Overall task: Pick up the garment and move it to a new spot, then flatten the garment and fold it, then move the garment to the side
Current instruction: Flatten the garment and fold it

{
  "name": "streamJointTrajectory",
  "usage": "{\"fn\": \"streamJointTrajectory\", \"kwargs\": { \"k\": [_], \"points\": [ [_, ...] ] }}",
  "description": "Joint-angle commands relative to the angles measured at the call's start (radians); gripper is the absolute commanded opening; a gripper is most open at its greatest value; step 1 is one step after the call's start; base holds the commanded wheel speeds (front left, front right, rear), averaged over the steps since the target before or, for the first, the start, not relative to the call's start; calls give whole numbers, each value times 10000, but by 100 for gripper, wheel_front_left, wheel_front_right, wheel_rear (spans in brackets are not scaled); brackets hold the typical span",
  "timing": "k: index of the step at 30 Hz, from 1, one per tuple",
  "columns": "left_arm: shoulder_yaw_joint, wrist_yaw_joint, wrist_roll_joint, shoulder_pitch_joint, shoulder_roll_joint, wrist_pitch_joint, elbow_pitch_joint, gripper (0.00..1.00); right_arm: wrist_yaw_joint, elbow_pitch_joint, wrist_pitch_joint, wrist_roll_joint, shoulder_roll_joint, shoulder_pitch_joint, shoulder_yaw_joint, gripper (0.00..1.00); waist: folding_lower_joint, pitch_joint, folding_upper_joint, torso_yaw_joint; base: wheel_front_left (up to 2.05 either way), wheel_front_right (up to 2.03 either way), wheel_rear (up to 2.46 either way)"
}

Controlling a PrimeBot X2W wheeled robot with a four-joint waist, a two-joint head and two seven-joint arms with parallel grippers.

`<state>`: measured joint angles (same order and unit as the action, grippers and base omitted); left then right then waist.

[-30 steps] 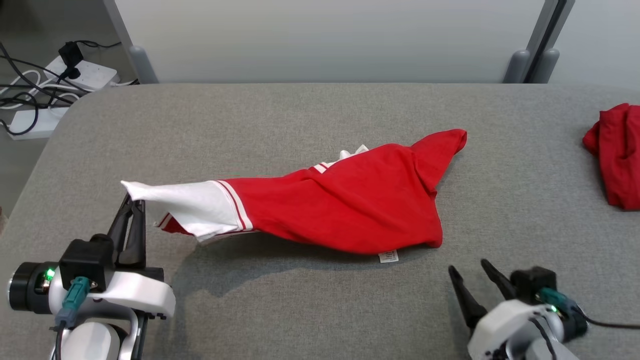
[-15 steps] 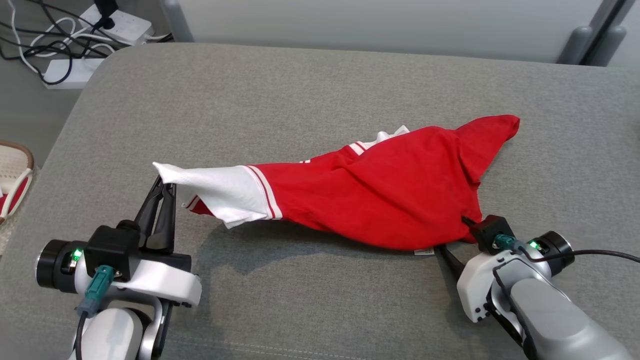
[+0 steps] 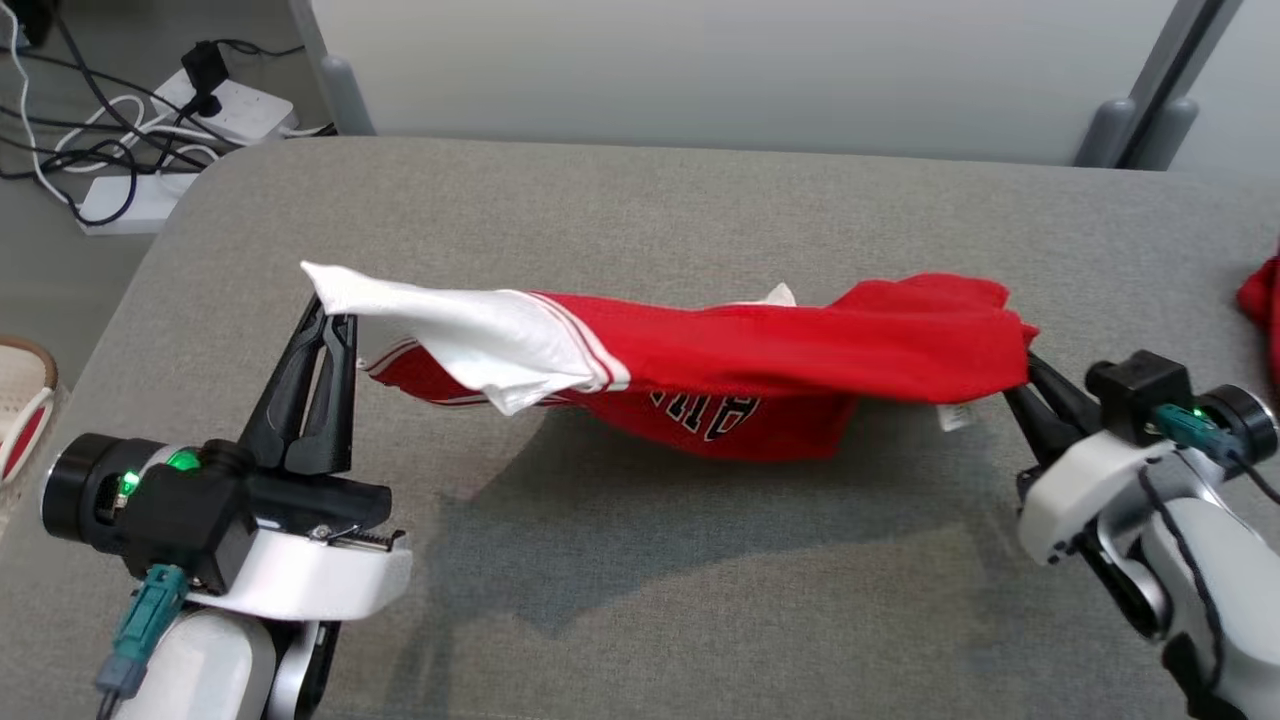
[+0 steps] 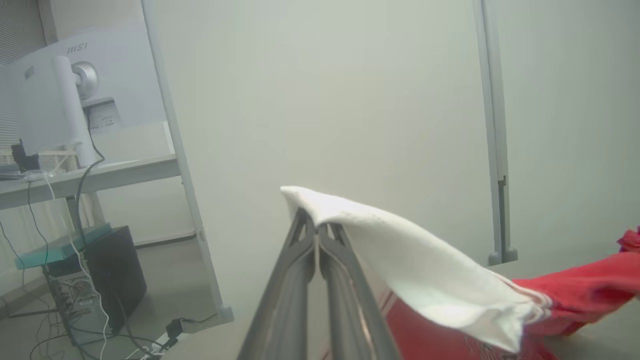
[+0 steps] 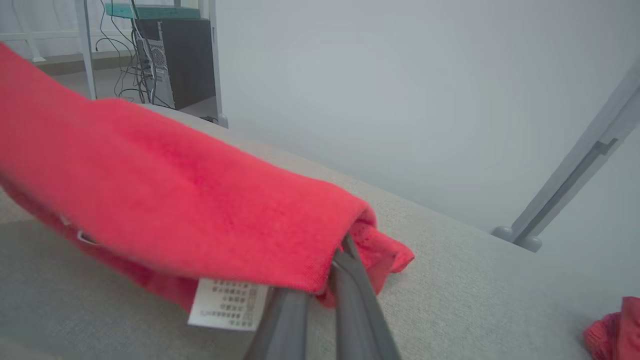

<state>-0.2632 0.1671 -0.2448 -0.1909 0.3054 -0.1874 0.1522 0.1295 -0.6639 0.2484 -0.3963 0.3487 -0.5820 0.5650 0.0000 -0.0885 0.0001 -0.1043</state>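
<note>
9 o'clock: left claw (image 3: 327,318) clamped tight on the white sleeve tip of the red-and-white jersey garment (image 3: 800,345). The garment hangs stretched between both claws, its middle sagging low over the grey fabric worktop (image 3: 640,190). 3 o'clock: right claw (image 3: 1022,372) pinched closed on its red hem corner. Pick-up looks done; relocating, flattening, folding and side placement remain.

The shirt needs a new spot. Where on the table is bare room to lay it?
Bare: the wide strip of table behind the shirt, up to its far edge, and the near strip between the left claw and right claw. Crowded: the right edge, near a red cloth.
</note>
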Motion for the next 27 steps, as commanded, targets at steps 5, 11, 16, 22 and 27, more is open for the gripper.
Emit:
{"fn": "streamJointTrajectory", "kwargs": {
  "k": [5, 11, 16, 22, 27],
  "points": [
    [293, -143, -239, -217, 397, 800, 2129, 0, 12, 2814, -767, -533, 1683, 1259, -678, 0, 0, 350, -1, 509, 0, 0, 0],
    [-14, -529, -866, -373, 416, 1678, 2127, 0, 12, 4379, -3285, -1799, 2047, 1599, -886, 0, 0, 166, -1, 784, 0, 0, 0],
    [-230, -865, -1123, -837, 294, 1674, 1024, 0, 12, 3460, -4459, -2468, 1598, 494, 189, 0, 0, -174, -1, 733, 0, 0, 0],
    [-490, -1202, -1285, -1505, -83, 1151, -596, 0, 12, 896, -3816, -3005, 544, -1409, 1464, 0, 0, -624, -1, 312, 0, 0, 0],
    [-583, -1322, -1255, -1805, -234, 659, -1459, 0, 12, -1114, -1973, -2938, -131, -2435, 1835, 100, 0, -842, -1, 101, 0, 0, 0]
  ]
}}
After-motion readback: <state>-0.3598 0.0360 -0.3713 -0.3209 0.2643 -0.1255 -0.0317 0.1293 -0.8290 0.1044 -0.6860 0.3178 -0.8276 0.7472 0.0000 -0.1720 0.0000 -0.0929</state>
